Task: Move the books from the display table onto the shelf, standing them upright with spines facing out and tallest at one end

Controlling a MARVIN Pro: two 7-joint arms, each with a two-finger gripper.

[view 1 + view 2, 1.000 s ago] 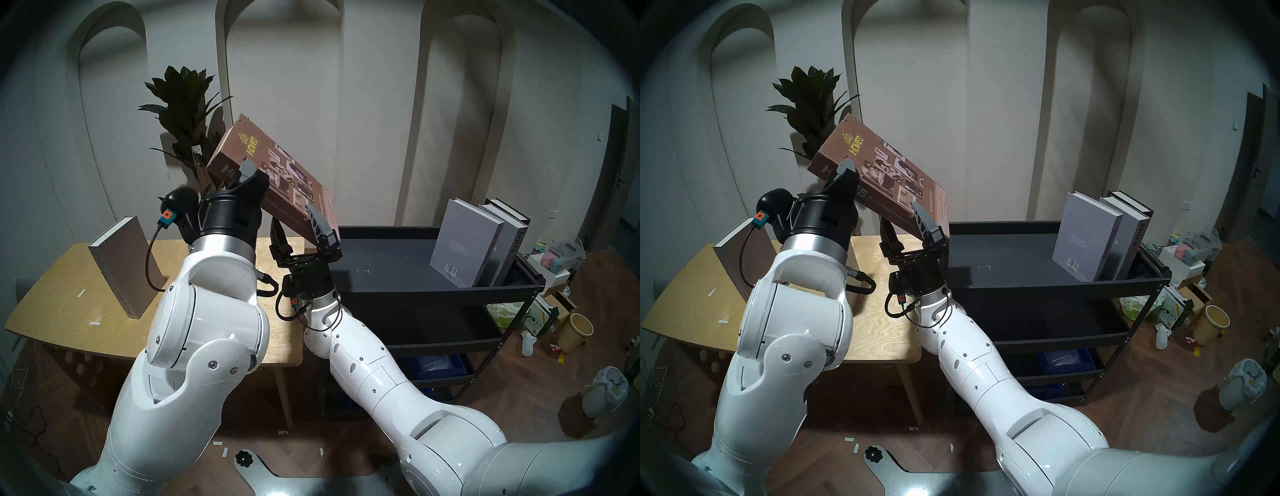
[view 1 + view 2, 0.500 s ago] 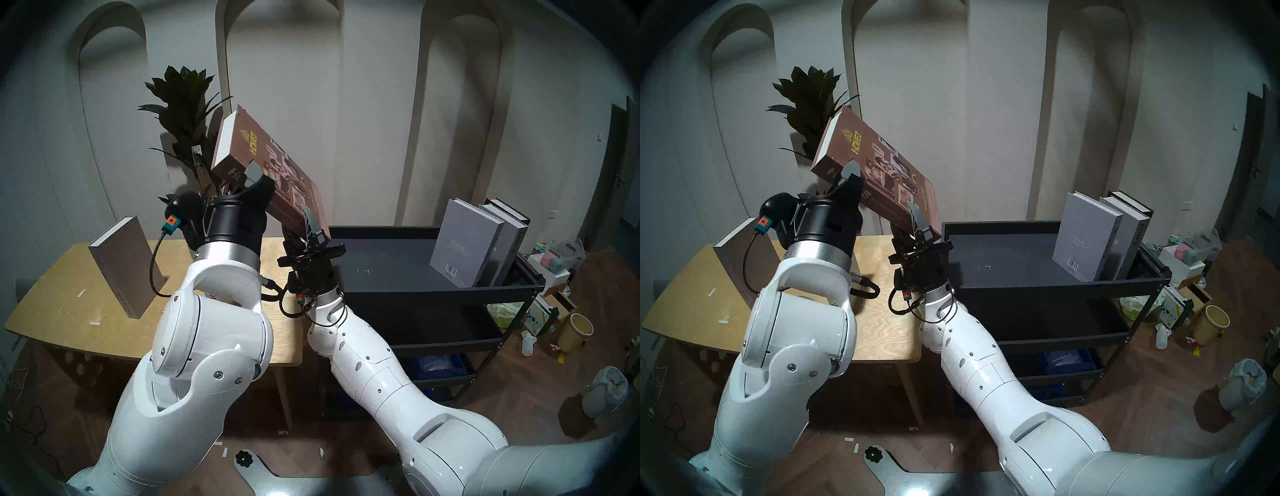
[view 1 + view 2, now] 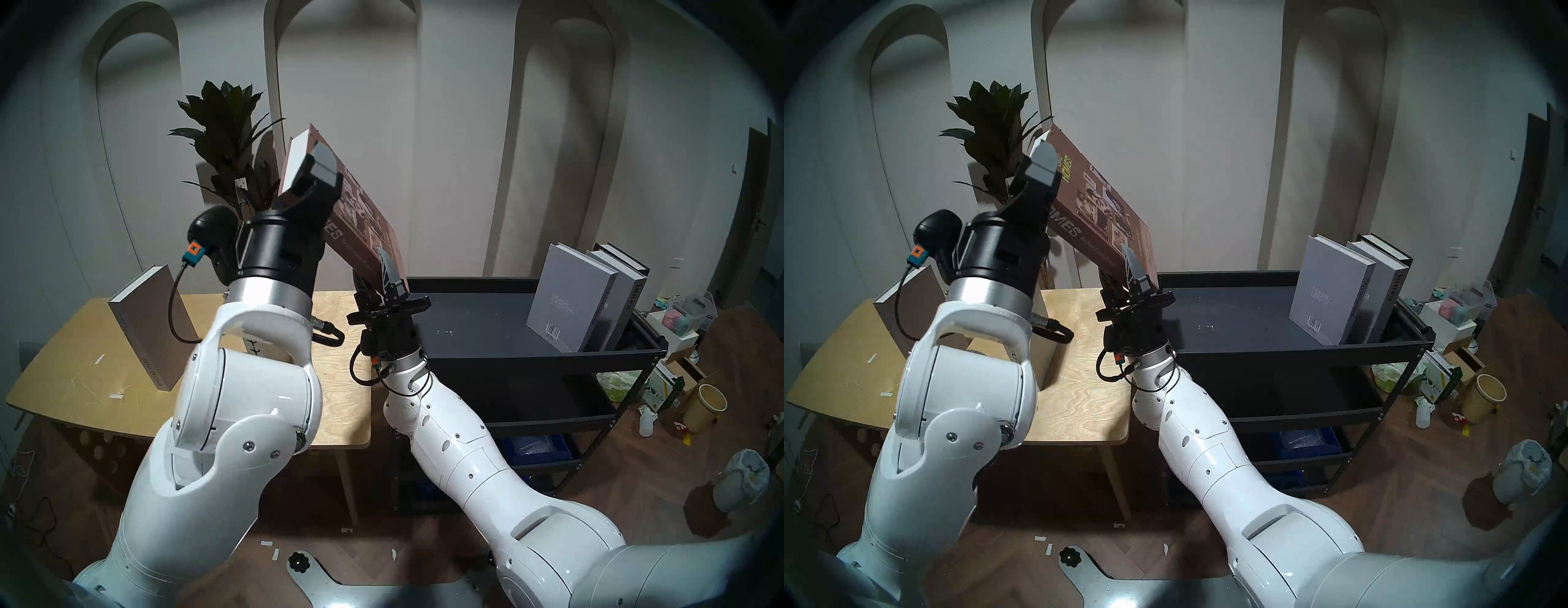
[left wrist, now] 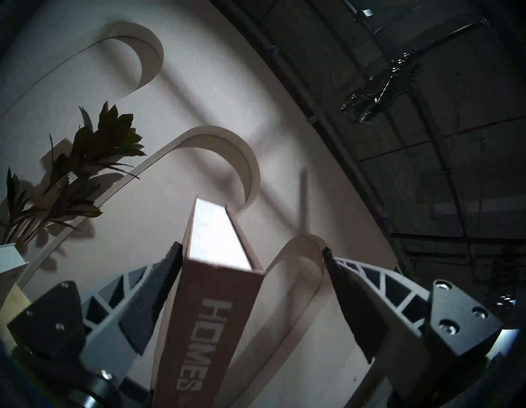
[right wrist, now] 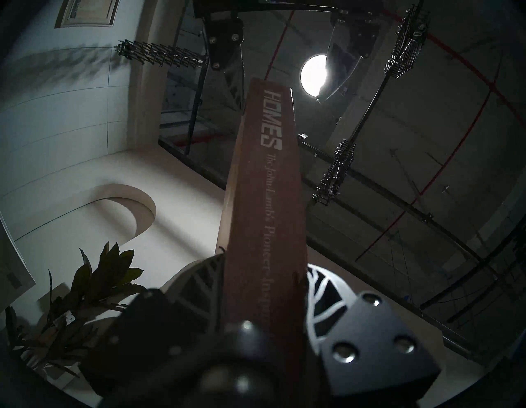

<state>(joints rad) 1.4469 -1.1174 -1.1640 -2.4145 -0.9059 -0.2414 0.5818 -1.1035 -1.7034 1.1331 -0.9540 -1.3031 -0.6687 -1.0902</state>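
Plywood of the display table (image 3: 76, 382) fills the left, carrying an upright grey book (image 3: 146, 327) whose spine lettering reads "SPECIAL ISSUE"; in the right head view the left arm hides most of it. A dark potted plant (image 3: 229, 140) stands behind, its pot hidden. The left gripper (image 4: 252, 256) is spread wide around the top corner of the brown "HOMES" book (image 3: 1098, 208): in its wrist view one fingertip (image 4: 175, 256) lies just against the cover while the other stands clear of the book. The book hangs tilted in the air above the gap between table and shelf, white page edges up, spine reading "HOMES", then a subtitle too small to read fully. The right gripper (image 3: 377, 276) is clamped on the book's lower end, a finger on each cover. On the black shelf (image 3: 488, 365) three books (image 3: 568, 297) stand at the right end; the front grey one shows a barcode, its title illegible.
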